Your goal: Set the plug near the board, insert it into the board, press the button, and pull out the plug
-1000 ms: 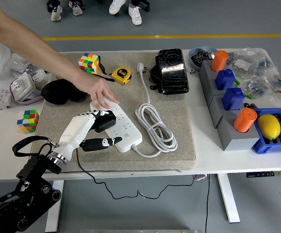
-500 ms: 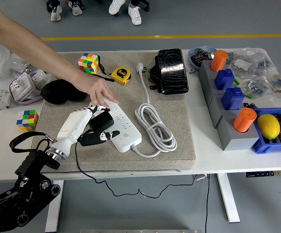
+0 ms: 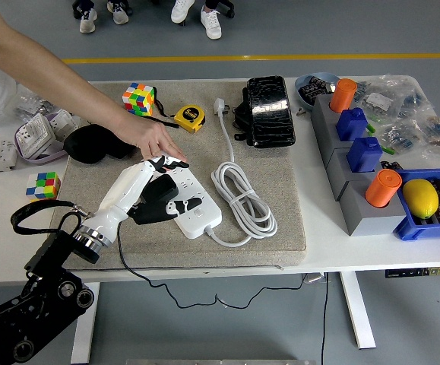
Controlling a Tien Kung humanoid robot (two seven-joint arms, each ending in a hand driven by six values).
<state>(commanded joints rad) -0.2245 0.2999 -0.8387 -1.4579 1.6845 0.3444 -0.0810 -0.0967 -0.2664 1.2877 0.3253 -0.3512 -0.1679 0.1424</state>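
Shifted up and right since half a second ago: left robot hand [image 3: 145, 192], white-shelled with black fingers, now over near end of white power strip board [image 3: 193, 201]; black plug [image 3: 159, 199] still in place between parted fingers, touching board top. Cannot tell whether plug is seated in a socket. Right hand out of view.

Largest first: white table [image 3: 360, 247], near edge along bottom, bare strip in front of grey felt mat [image 3: 284, 201]. Mat mostly open right of coiled white cable [image 3: 242, 194]. Black glossy case [image 3: 267, 110] at mat's far edge. Person's bare arm [image 3: 52, 68] reaching in from top left, person's hand [image 3: 156, 142] pressing far end of board, just beside robot fingers.

Grey block rack [image 3: 337, 163] at right holding orange cylinders and blue blocks. Blue bin [image 3: 409, 228] at right edge with yellow lemon [image 3: 421, 198] inside. Lavender bowl [image 3: 43, 135] at left holding white sockets. Yellow tape measure [image 3: 190, 118], multicoloured cube [image 3: 139, 97] on mat's far side; second multicoloured cube [image 3: 44, 188] off mat, left.
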